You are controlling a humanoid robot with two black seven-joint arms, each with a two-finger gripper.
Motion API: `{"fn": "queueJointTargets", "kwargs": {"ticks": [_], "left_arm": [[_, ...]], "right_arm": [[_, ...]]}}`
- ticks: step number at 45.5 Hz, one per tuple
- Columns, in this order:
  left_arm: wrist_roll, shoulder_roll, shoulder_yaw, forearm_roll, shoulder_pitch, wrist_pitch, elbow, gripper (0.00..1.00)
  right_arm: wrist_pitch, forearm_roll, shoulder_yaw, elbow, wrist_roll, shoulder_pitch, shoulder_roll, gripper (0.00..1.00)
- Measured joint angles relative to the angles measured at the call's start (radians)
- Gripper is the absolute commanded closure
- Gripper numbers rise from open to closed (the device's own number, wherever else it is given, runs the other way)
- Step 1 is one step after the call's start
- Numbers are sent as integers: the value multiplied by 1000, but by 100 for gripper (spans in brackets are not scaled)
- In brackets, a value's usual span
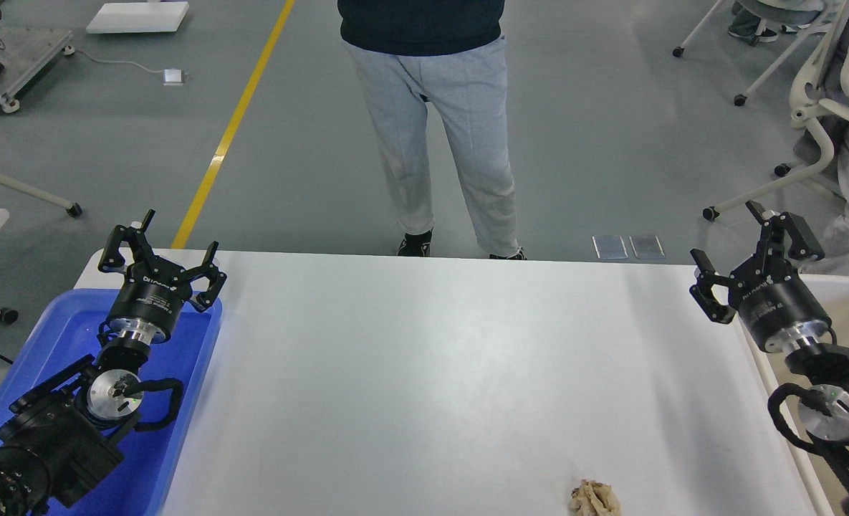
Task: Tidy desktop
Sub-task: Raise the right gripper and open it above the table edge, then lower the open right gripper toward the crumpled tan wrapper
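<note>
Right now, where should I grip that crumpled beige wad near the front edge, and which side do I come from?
Pinch the crumpled wad across its middle, coming straight down from above with the right gripper, which looks closer. It lies low and loose on the desktop, with nothing beside it; the lumpy shape offers no handle or edge.

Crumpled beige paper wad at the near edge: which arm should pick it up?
Right. The crumpled beige paper wad lies on the right half of the white desktop, nearer the open right end effector. The left end effector hovers over the blue plastic tray.

Standing person (431,122) cut off above waist; crumpled beige wad (595,499) clipped by bottom edge
</note>
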Motion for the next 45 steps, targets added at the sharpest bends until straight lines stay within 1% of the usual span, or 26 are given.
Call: {"fn": "queueJointTargets", "kwargs": {"ticks": [1, 4, 8, 14, 21, 24, 28, 35, 45], "left_arm": [[0, 0, 0, 0, 0, 0, 0, 0], [0, 0, 0, 0, 0, 0, 0, 0], [0, 0, 0, 0, 0, 0, 0, 0], [0, 0, 0, 0, 0, 0, 0, 0], [0, 1, 0, 0, 0, 0, 0, 0], [0, 1, 0, 0, 0, 0, 0, 0], [0, 1, 0, 0, 0, 0, 0, 0], [0, 1, 0, 0, 0, 0, 0, 0], [0, 1, 0, 0, 0, 0, 0, 0]], "right_arm": [[-2, 7, -14, 31, -13, -6, -28, 1], [-10, 13, -40, 71, -28, -12, -65, 1], [-30, 22, -101, 173, -54, -26, -160, 1], [-49, 16, -165, 306, -74, -53, -281, 1], [-57, -70, -211, 434, -87, -92, -413, 1], [-55, -104, -221, 456, -89, -101, -439, 1], [-42, -203, -240, 500, -91, -118, -488, 1], [-6, -366, -257, 554, -92, -136, -539, 1], [96, -556, -268, 635, -95, -146, -601, 1]]}}
